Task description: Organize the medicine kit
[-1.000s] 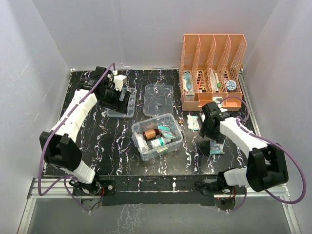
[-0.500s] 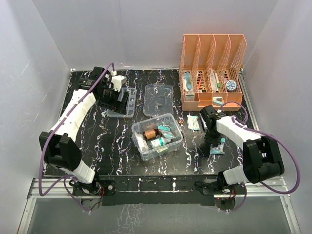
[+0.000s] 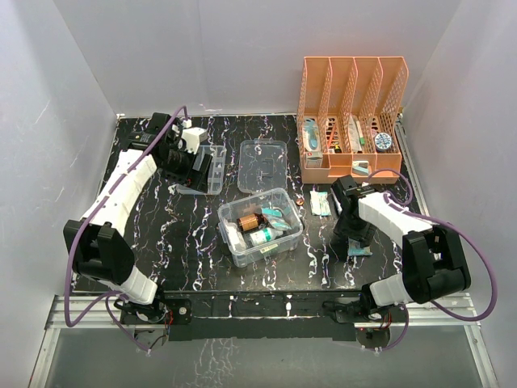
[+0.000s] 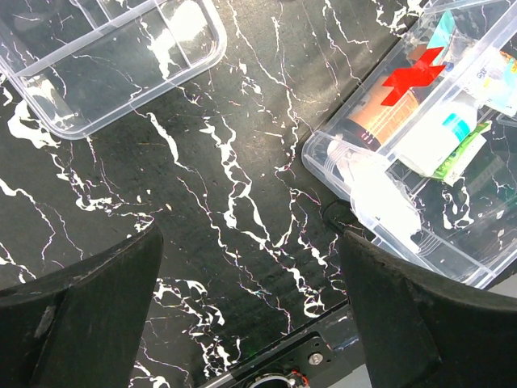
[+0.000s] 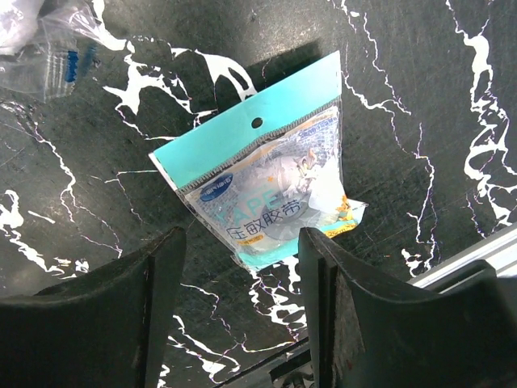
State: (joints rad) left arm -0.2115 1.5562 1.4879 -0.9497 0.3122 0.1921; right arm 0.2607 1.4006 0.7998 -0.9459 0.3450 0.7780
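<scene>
Comparing with a second ago: the right gripper [image 5: 242, 246] has shifted slightly and come down a little lower over the teal packet [image 5: 262, 190], which lies flat on the table near the front right. Its fingers are apart and straddle the packet's lower half, with nothing clamped yet, so I read this as lining up a pick to carry it to the deep box [image 3: 271, 249]. The box sits mid-table, already partly filled. The left gripper [image 4: 250, 242] has stayed still over the divided tray [image 4: 121, 73] at back left, fingers wide and empty. The lid [image 3: 263, 166] lies off, behind the box, so packing isn't finished. Writing: the packet shows a blue oval logo, what looks like "TAPE", and a line of Chinese characters below. A red cross shows on the box's clear wall. The print on the small clear bag [image 5: 60, 48] is unreadable.
</scene>
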